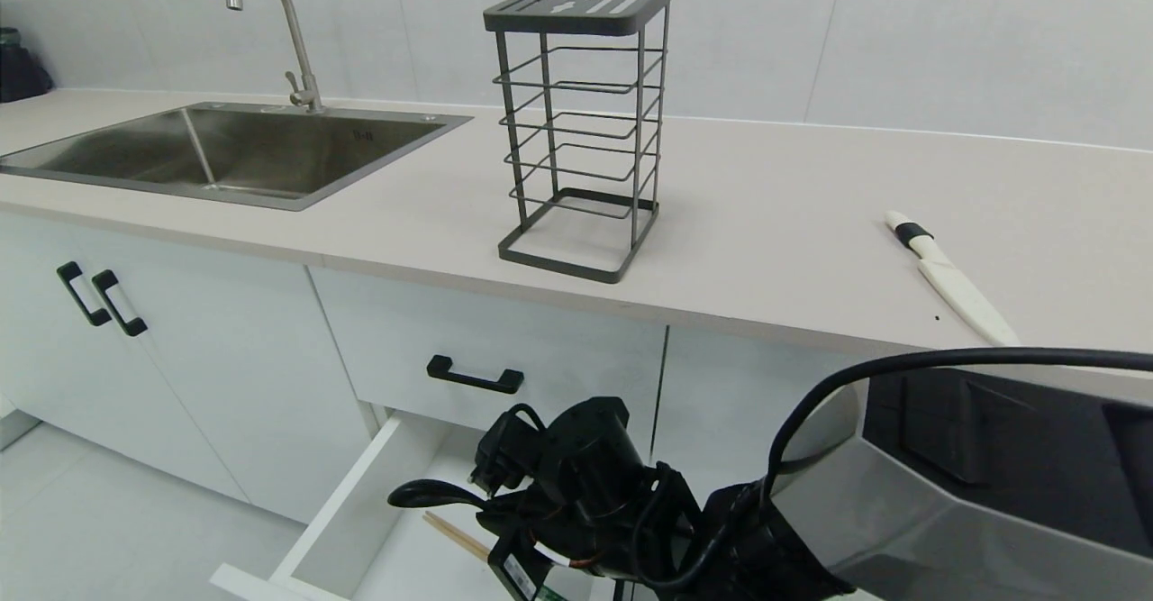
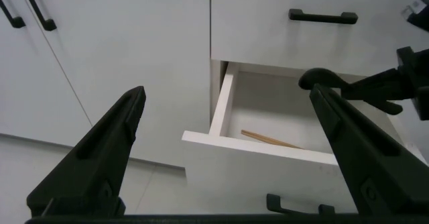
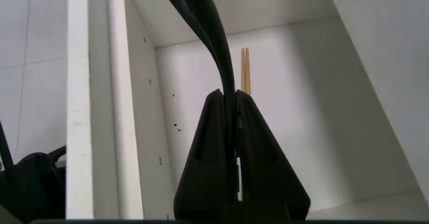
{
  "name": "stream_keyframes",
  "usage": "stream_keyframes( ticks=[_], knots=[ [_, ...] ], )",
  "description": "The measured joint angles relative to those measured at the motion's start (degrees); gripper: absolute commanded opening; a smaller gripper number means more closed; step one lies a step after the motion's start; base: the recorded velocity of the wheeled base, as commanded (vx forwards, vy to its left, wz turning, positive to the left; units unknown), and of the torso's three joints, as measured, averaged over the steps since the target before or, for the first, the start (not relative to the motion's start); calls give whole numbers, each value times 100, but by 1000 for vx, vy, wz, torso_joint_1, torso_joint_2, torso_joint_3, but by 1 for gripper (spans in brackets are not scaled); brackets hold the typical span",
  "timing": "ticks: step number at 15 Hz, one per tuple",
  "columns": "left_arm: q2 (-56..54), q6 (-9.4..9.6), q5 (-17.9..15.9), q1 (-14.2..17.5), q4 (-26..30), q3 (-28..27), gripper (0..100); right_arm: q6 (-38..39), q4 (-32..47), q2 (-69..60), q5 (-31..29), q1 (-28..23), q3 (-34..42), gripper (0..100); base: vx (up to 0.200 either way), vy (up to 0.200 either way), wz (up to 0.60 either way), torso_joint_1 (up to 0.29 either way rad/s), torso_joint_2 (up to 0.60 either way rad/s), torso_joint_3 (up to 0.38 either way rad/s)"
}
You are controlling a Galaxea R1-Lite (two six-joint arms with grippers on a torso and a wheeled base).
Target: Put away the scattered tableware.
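Right gripper [image 3: 231, 103]: pinching glossy black curved spoon [image 3: 201, 23] above white drawer [image 3: 127, 117] | thin wooden chopsticks [image 3: 244, 66]: inside drawer | left gripper [image 2: 226, 98]: spread

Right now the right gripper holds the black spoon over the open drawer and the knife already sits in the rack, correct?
Not the knife: in the head view it lies on the counter, to the right of the rack. The rest is right.
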Motion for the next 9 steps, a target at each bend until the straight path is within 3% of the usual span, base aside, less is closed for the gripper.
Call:
stream_keyframes(
  ticks=[9],
  knots=[
    [0,2,0,0,0,0,100,5,79,656,11,-141,-411,0,0,0,0,0,0,0]
  ],
)
